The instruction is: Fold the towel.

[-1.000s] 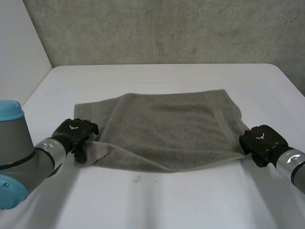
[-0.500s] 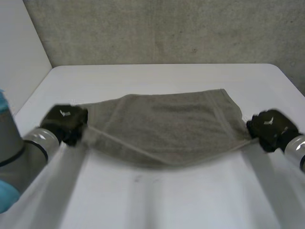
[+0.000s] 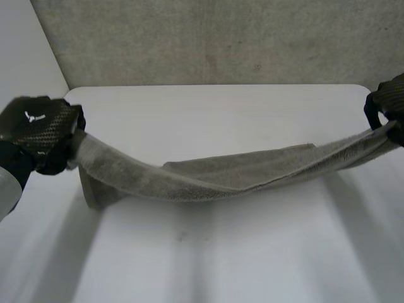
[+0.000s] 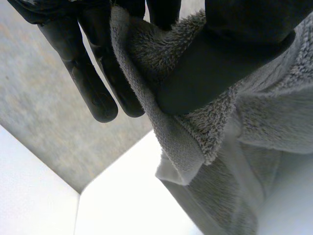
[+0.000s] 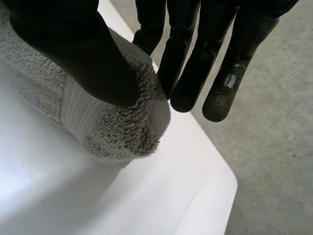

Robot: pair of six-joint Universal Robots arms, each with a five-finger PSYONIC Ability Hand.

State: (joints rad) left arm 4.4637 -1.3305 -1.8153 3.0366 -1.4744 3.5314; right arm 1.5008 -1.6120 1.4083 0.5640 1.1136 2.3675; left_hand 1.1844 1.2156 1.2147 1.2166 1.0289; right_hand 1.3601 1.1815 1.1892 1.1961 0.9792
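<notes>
A grey towel (image 3: 221, 173) hangs stretched between my two hands above the white table (image 3: 208, 107), sagging in the middle, its far part still lying on the table. My left hand (image 3: 39, 129) is raised at the left and pinches the towel's near left corner (image 4: 161, 88) between thumb and straight fingers (image 4: 93, 83). My right hand (image 3: 388, 101) is raised at the right edge and pinches the near right corner (image 5: 122, 127) between thumb and fingers (image 5: 193, 63).
A grey concrete wall (image 3: 208, 38) stands behind the table. A white panel (image 3: 25, 44) rises at the left. The table's right corner (image 5: 215, 181) lies below my right hand, with grey floor (image 5: 274, 161) beyond it.
Both hands have risen and moved apart, lifting the towel's near edge off the table. The left hand closed on its corner. The towel now hangs slack instead of lying flat.
</notes>
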